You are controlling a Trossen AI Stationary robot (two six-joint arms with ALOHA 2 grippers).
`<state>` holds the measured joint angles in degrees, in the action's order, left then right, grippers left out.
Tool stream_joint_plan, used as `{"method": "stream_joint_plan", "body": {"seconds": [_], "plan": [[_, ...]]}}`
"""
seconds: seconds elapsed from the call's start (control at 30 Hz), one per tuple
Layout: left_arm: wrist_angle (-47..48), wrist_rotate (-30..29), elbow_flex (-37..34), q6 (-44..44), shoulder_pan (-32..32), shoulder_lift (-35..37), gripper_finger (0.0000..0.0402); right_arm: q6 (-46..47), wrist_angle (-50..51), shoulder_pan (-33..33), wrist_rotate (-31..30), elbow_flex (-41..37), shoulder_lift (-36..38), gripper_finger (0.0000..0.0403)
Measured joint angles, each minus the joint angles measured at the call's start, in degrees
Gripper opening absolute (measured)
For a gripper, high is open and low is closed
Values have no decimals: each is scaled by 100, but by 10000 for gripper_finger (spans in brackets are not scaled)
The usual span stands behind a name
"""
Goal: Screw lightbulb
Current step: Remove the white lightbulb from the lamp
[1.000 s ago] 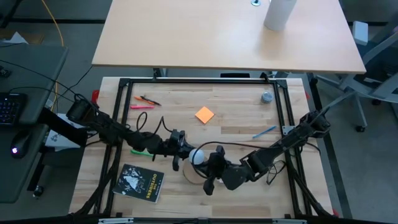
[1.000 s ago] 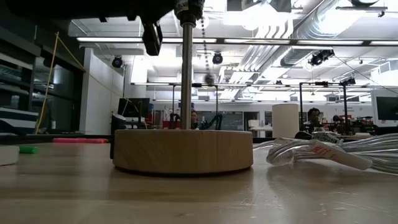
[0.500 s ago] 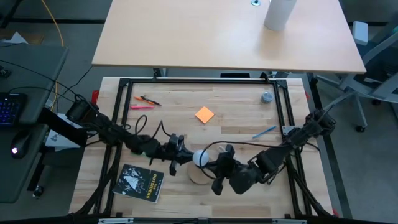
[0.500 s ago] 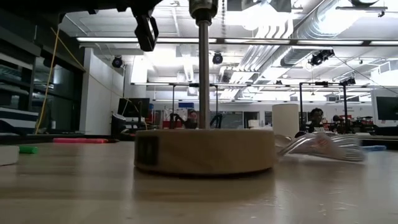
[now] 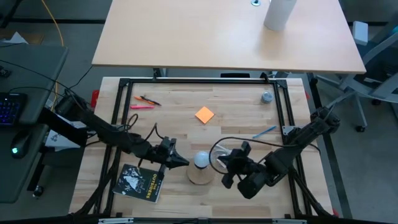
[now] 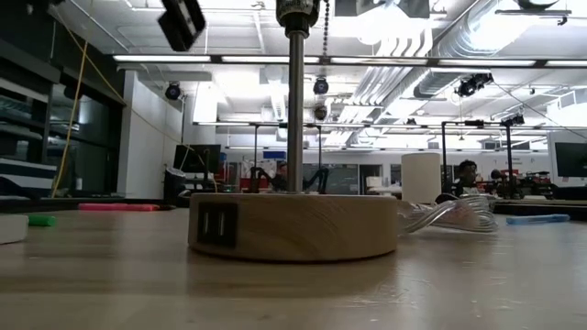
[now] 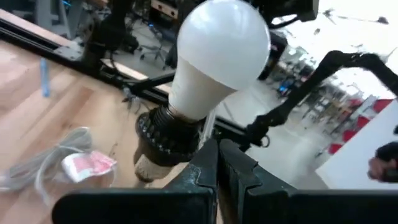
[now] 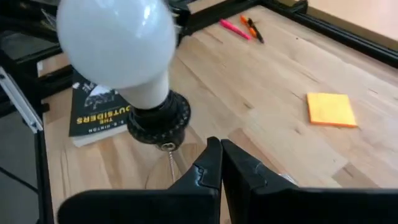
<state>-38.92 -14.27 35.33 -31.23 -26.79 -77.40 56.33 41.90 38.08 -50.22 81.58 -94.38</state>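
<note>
The white frosted lightbulb (image 5: 201, 160) sits by its base in the black socket (image 7: 166, 134) on top of the lamp's metal pole (image 6: 295, 110), which stands on the tan round wooden base (image 5: 200, 175). My left gripper (image 5: 181, 162) is shut, just left of the bulb and apart from it. In its wrist view (image 7: 217, 163) the bulb (image 7: 221, 53) is close ahead. My right gripper (image 5: 227, 167) is shut, just right of the bulb and apart from it. In its wrist view (image 8: 219, 163) the bulb (image 8: 118, 43) and socket (image 8: 158, 118) stand ahead.
A black book (image 5: 140, 182) lies near left of the lamp. An orange note (image 5: 204, 114), pens (image 5: 146, 101), a blue pen (image 5: 264, 132) and a small grey thing (image 5: 267, 97) lie farther back. A coiled cord (image 6: 449, 215) lies right of the base.
My left gripper has drawn back from the bulb toward the table's left edge, and my right gripper toward the right edge. The lamp has slid a little toward the right and turned about on the table, so a dark port on its base now faces the near edge.
</note>
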Motion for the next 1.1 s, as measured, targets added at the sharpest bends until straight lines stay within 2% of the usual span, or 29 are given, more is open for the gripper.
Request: {"method": "stream_joint_plan", "body": {"seconds": [0.13,0.2,0.23,0.4,0.5,0.7,0.83,1.1], "plan": [[706,-746,0,354,37,304,0,66,-93,121,-42,-1,84,0],[759,-1184,0,520,159,312,0,13,-390,155,-7,0,40,0],[721,-1224,0,581,259,281,0,-72,-611,169,51,0,-7,0],[282,-663,0,440,743,-142,0,-670,-1688,138,399,-2,-376,0],[-173,-572,0,430,849,-366,0,-838,-2036,37,518,-2,-499,0],[-616,-382,1,433,884,-549,0,-974,-2252,-185,306,-2,-556,0],[-646,-28,2,429,875,-569,0,-1374,-2601,-317,586,-2,-556,0],[-772,112,75,286,784,-566,0,-1584,-2501,-375,651,-2,-556,0]]}}
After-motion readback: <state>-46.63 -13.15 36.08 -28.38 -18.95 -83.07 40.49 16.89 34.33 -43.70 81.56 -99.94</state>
